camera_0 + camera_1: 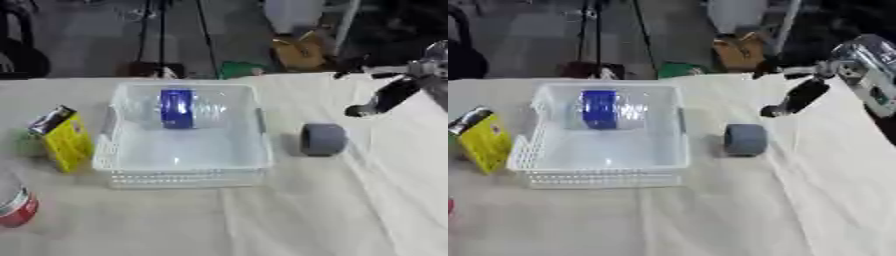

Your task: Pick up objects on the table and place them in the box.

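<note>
Grey stubby cylinder [324,139] sits on cloth just right of white perforated plastic box [109,150] (clear bottle with blue label [178,108] already inside). Right hand [800,97] hovers beyond it, fingers straight, holding nothing. Advice: descend from above, straddle cylinder before closing.

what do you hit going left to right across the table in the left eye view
red and white can at the left edge → yellow carton → white basket holding a clear bottle with a blue label → grey tape roll → right hand, raised above the cloth at the right.
</note>
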Controlling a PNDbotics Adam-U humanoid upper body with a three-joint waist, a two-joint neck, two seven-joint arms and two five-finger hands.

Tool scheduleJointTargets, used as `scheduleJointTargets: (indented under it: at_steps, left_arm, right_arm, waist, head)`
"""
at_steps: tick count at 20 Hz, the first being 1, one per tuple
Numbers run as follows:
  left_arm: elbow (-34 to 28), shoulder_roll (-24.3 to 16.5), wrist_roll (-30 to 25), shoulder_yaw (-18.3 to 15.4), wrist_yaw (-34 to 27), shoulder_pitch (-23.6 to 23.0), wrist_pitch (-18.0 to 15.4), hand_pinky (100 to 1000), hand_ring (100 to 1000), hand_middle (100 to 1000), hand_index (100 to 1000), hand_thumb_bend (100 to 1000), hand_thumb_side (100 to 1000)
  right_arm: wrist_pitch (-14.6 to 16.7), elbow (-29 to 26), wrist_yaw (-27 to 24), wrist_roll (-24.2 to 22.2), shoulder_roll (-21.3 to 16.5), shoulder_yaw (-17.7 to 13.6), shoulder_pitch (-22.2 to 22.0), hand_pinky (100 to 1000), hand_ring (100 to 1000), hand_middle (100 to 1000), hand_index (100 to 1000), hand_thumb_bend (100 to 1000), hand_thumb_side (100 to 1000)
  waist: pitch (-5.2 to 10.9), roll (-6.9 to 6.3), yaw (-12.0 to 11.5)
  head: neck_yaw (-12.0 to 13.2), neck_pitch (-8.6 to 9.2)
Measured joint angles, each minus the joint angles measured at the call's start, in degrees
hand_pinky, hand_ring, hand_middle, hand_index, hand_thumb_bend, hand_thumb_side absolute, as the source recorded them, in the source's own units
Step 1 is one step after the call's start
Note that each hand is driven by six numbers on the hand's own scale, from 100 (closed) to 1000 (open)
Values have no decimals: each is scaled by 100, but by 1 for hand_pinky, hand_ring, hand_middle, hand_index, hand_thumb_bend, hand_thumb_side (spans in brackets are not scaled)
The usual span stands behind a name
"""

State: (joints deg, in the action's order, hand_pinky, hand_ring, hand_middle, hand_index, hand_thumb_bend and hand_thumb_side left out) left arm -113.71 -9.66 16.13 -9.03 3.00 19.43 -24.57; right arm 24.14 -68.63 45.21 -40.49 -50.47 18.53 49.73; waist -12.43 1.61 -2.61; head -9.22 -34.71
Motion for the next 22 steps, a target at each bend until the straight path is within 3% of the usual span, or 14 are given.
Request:
scheduleJointTargets:
  at_steps: [22]
  left_arm:
    - [0,1,-19,1,0,25,7,760,694,732,728,100,536]
  right_arm:
    - [23,201,370,23,275,103,69,995,1000,1000,1000,529,674]
  waist:
    - [-45,-44,-60]
  head:
    - [-91,2]
